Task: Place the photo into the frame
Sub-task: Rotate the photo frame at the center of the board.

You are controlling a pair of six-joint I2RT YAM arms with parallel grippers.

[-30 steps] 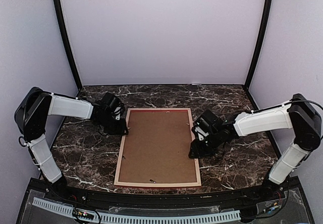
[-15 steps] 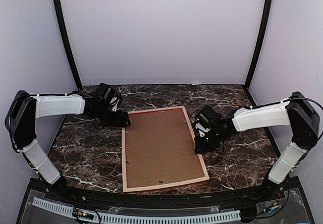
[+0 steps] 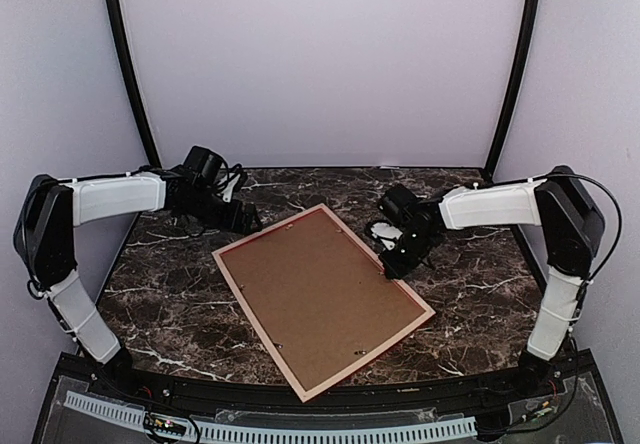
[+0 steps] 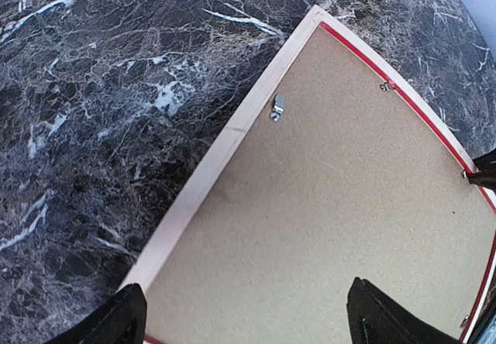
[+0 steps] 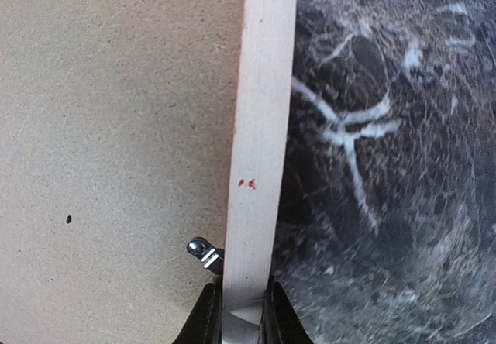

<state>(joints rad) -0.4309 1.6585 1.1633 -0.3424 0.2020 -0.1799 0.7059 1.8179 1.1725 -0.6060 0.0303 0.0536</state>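
The frame [image 3: 258,326] lies back side up on the marble table, turned at an angle, its pale wood rail [image 4: 225,146] edged in red. A brown backing board [image 3: 320,299] fills it. The photo is hidden. My right gripper [image 3: 392,264] is at the frame's right long side; the right wrist view shows it [image 5: 242,294] shut on the pale rail [image 5: 260,127] beside a metal clip [image 5: 203,251]. My left gripper [image 3: 245,219] hovers by the far-left short side, open [image 4: 244,283], nothing between its fingers.
The dark marble table [image 3: 170,304] ends at a black rail along the near edge. Lilac walls close in the back and both sides. Small metal clips [image 4: 277,108] hold the backing board [image 4: 349,189] along the frame's inner edge.
The frame has swung counter-clockwise from square to diagonal. My right gripper closed on its right rail and moved back with it. My left gripper opened and drew away to the far left.
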